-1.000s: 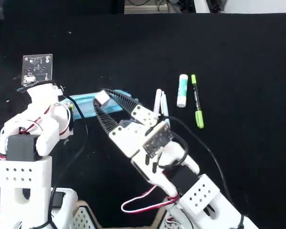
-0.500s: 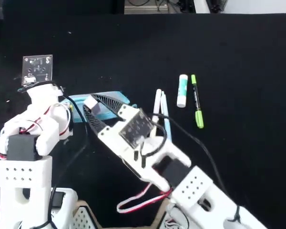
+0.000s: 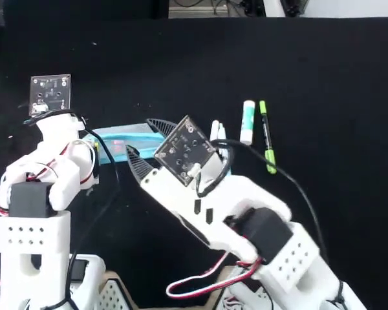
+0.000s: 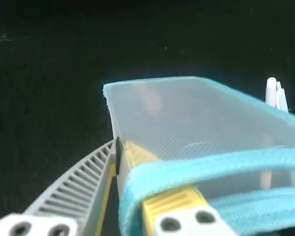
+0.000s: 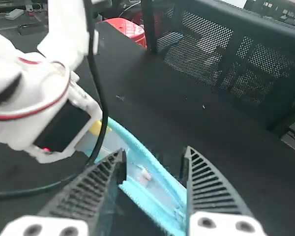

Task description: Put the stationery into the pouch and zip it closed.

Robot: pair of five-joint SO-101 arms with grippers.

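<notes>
**Stock on the table: pouch filling in progress, zip open**

1. Black cloth-covered table (image 3: pixel 323 77). It carries the loose items below.

2. Right gripper (image 5: pixel 155 152), black ribbed fingers. The jaws stand apart with nothing between them, straddling the open mouth of item 4. Judged: this is the stance for dropping an item in or backing out for the next one.

3. Left gripper (image 4: pixel 132 162), grey ribbed finger and yellow-padded finger. The jaws are clamped on one end of item 4. This probably anchors that end so the mouth stays put while the other arm loads it.

4. Translucent zip pouch with turquoise trim (image 3: pixel 126 139). It is held up off the cloth, one end pinched in the left jaws and the zip edge directly under the right jaws (image 5: pixel 152 182). The zip is not yet closed.

5. Bright green marker pen (image 3: pixel 267 139). It lies on the cloth, well apart from both sets of jaws, beyond item 7. Not yet packed.

6. Pair of white pens (image 3: pixel 217 131). They lie side by side and touching, the nearest loose stock to the right jaws and likely the next pick.

7. White glue stick with green cap (image 3: pixel 247 123). It lies between items 5 and 6.

8. Small pale item (image 5: pixel 145 173). It sits inside the pouch, just below the gap of the right jaws. Its kind is too small to tell.
</notes>
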